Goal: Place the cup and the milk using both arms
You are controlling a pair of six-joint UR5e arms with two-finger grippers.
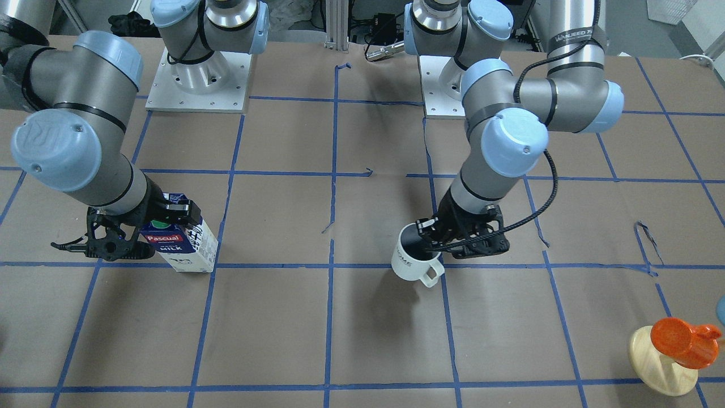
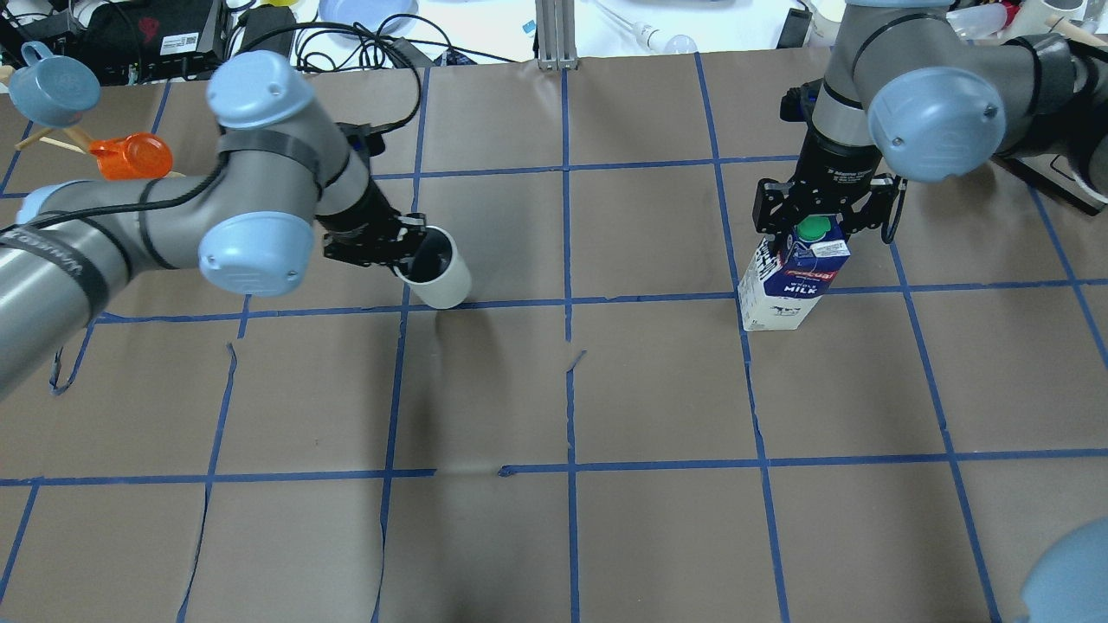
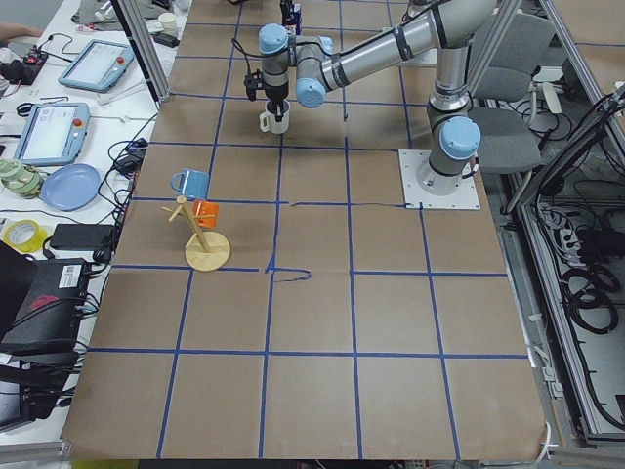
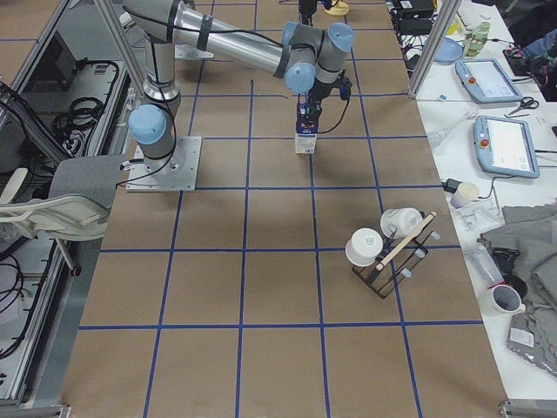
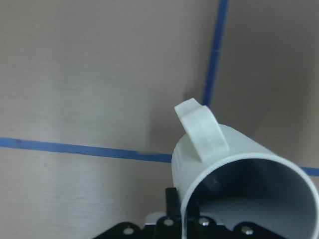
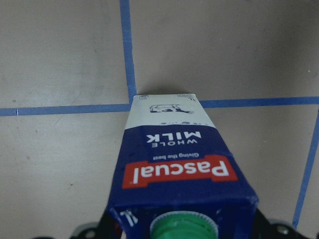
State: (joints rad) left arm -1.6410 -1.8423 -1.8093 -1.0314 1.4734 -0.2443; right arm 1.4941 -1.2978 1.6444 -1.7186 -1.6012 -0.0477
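The white cup (image 1: 412, 265) hangs tilted just over the brown table, near a blue tape crossing, its handle pointing away from the robot. My left gripper (image 1: 435, 242) is shut on its rim, one finger inside the dark interior. In the left wrist view the cup (image 5: 234, 164) fills the lower right. The blue and white milk (image 2: 789, 290) carton leans a little. My right gripper (image 2: 814, 227) comes from above and is still open around its gable top at the green cap. The carton also shows in the right wrist view (image 6: 174, 159). The cup's base is clear of the table; the carton's base rests on the table.
A wooden mug tree (image 1: 668, 368) with an orange cup (image 1: 682, 340) stands at the table's end beyond my left arm. A rack with white cups (image 4: 387, 248) stands at the other end. The arm bases (image 1: 198, 79) sit at the robot's edge.
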